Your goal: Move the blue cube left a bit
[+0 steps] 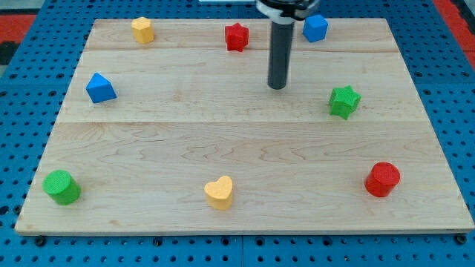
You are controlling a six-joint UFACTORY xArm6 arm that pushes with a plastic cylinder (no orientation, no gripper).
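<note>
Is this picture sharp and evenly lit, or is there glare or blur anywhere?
In the camera view the light is soft and even: the board shows no glare, and blocks such as the blue cube and the yellow heart cast only faint shadows. Edges are crisp; my tip is sharp, while the rod's top is cut off by the frame.

The table point(245, 141) is pale wood with a fine lengthwise grain, made of joined planks, and it lies on a blue pegboard point(22, 111) dotted with rows of small holes; red patches show at the view's top corners. The rod is dark grey to black down to my tip point(277, 87). Blue: the cube point(315, 28) and the triangular block point(100, 88). Red: the star point(236, 36) and the cylinder point(382, 179). Green: the star point(344, 101) and the cylinder point(61, 187). Yellow: the heart point(219, 193) and the small faceted block point(142, 30).
</note>
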